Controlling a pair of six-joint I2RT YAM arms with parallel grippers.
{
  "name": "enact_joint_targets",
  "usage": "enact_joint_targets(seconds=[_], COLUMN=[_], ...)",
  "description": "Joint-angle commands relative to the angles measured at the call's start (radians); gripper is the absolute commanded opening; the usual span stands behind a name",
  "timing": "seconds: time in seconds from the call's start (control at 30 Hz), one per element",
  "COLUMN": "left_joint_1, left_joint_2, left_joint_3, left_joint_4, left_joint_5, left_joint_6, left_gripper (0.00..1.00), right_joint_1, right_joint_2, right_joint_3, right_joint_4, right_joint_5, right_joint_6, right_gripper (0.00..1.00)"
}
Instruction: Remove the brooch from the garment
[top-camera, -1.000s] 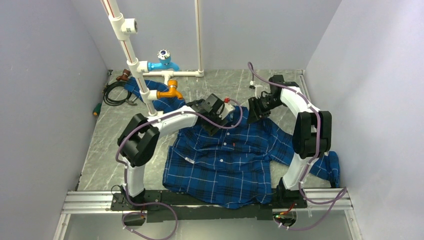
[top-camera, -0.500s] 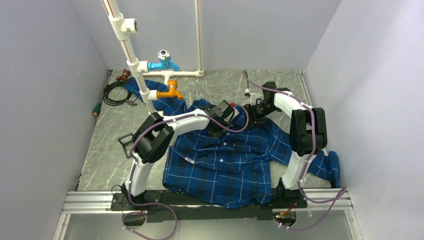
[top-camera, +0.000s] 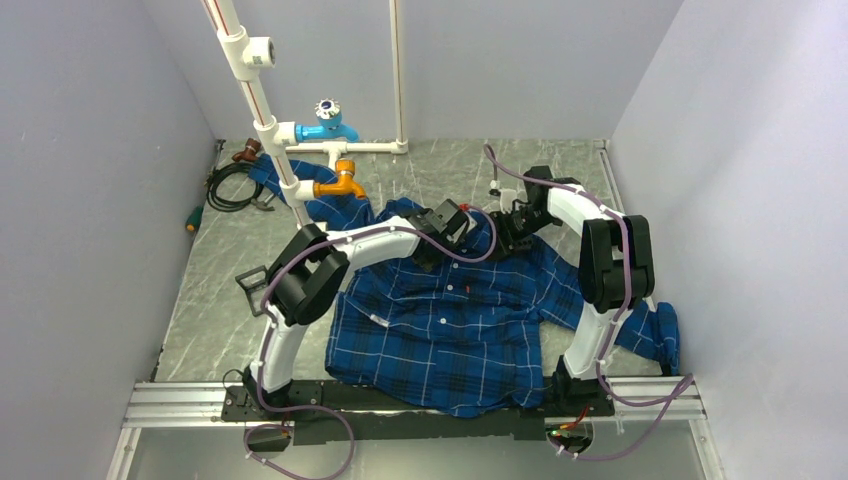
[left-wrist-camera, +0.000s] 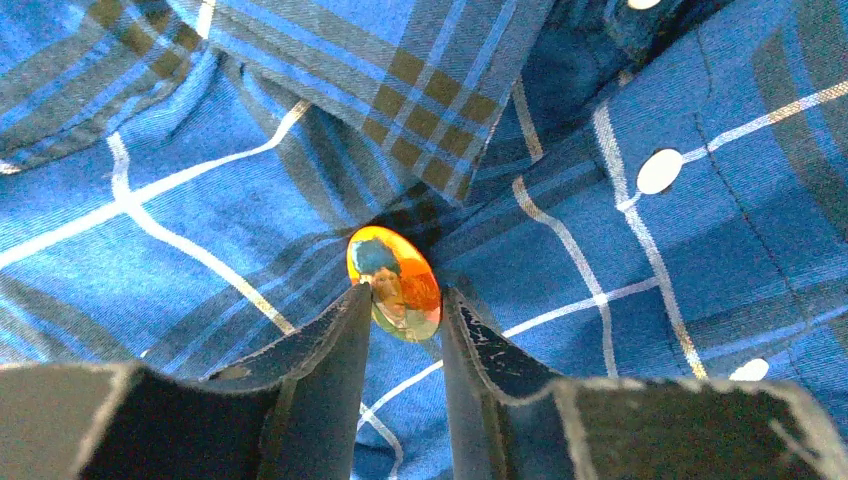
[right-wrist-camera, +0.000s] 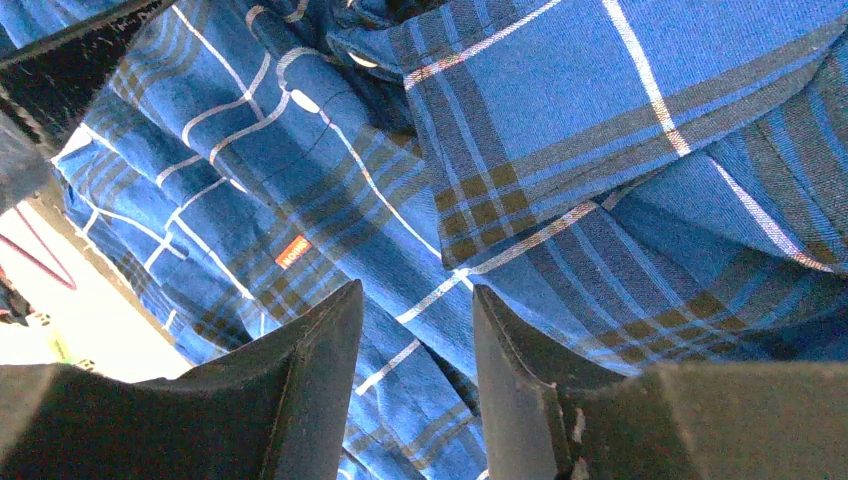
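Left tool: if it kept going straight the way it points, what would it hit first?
The brooch: it sits just ahead, between the fingertips of the left tool. Right behind it lies the plaid shirt. Whether the tips touch the brooch yet is hard to tell.

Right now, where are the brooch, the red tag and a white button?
brooch (left-wrist-camera: 394, 282): left wrist view, centre of its disc.
red tag (right-wrist-camera: 292, 251): right wrist view, middle of the tag.
white button (left-wrist-camera: 659, 170): left wrist view, centre of the button.
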Motion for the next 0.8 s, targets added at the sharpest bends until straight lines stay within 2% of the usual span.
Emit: enact_joint_targets(seconds=[0.0, 0.3, 0.5, 0.67, 0.77], left_joint_1=[0.016, 0.039, 0.073, 0.103, 0.106], left_joint_2=[-0.081, -0.116, -0.128, -0.179, -0.212], left_joint_3=[-0.01, -0.037, -0.033, -0.073, -0.098], left_joint_4=[0.006, 0.024, 0.025, 0.067, 0.099], left_joint_5=[-0.03, -0.048, 0.026, 0.213, 0.257], left_joint_6=[-0.018, -0.011, -0.002, 0.009, 0.033], left_gripper=[0.34, 0.14, 0.0, 0.0, 0.0], right_joint_1=[0.001, 0.007, 0.01, 0.01, 0.01], right_joint_2=[-0.014, -0.019, -0.021, -0.03, -0.032], right_joint_3=[-0.006, -0.006, -0.006, -0.014, -0.018], right_joint_4=[0.02, 0.02, 0.021, 0.028, 0.034], right_joint_5=[-0.004, -0.014, -0.023, -0.032, -0.034], right_joint_6=[-0.016, -0.02, -0.019, -0.022, -0.018], right_gripper=[0.47, 0.47, 0.47, 0.47, 0.47])
